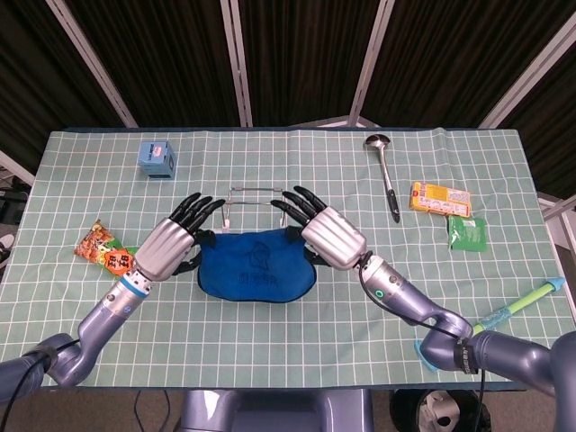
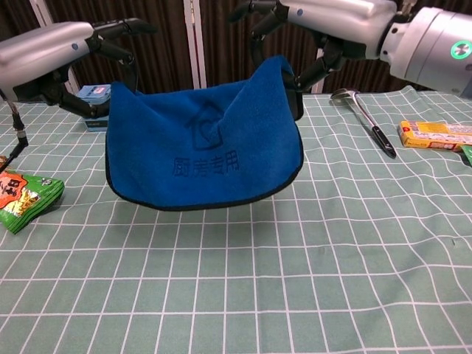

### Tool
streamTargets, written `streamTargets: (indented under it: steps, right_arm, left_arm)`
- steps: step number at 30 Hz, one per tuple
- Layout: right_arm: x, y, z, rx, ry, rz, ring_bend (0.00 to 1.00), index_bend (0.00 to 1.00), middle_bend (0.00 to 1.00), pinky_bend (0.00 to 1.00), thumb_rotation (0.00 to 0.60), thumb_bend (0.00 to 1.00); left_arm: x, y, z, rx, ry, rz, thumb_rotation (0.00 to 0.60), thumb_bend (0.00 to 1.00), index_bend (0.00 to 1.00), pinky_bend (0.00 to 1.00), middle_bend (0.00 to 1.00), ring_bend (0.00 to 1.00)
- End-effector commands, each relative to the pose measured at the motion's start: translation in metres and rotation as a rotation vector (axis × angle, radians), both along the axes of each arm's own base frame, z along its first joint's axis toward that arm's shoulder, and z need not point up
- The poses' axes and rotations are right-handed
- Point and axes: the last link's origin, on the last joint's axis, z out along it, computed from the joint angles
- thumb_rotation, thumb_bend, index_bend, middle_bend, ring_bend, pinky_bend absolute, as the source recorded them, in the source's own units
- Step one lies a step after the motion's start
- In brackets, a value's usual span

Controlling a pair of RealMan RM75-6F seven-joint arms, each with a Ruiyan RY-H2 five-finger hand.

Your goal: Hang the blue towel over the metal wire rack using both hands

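The towel (image 2: 203, 151) hung clear above the table (image 1: 297, 315), held at its left upper corner by the left hand (image 1: 169, 245) and at its right upper corner by the right hand (image 1: 329, 234). In the head view the wire rack (image 1: 254, 200) stood just behind the towel, between the two hands. A small box (image 1: 156, 158) sat well behind and to the left, and a snack packet (image 1: 112, 254) lay left of the left hand. A ladle (image 1: 386, 175) lay behind and right, with two packets (image 1: 453, 212) further right. A pen-like stick (image 1: 520, 302) rested near the right front edge.
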Motion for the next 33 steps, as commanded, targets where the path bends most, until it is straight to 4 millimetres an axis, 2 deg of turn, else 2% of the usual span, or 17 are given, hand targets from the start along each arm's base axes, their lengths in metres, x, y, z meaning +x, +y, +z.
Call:
streamTargets:
  steps: [1,14,21,33]
  right_arm:
    - [0.005,-0.012,0.010,-0.024,-0.022,-0.033,0.00,0.65,0.09,0.00,0.600,0.55]
    - [-0.007,-0.055,0.021,-0.081,-0.093,-0.193,0.00,0.66,0.09,0.00,0.600,0.55]
    - [-0.012,-0.068,0.018,-0.075,-0.117,-0.240,0.00,0.66,0.09,0.00,0.600,0.55]
    - [-0.004,-0.086,0.015,-0.091,-0.130,-0.252,0.00,0.66,0.10,0.00,0.600,0.55]
  left_arm:
    - [0.007,0.013,0.010,0.030,0.001,0.015,0.600,0.55,0.83,0.00,0.00,0.00]
    - [0.024,0.054,0.034,0.105,-0.022,0.070,0.600,0.55,0.83,0.00,0.00,0.00]
    - [0.026,0.070,0.032,0.120,-0.004,0.089,0.600,0.55,0.83,0.00,0.00,0.00]
    - [0.048,0.089,0.045,0.224,0.044,0.007,0.600,0.55,0.84,0.00,0.00,0.00]
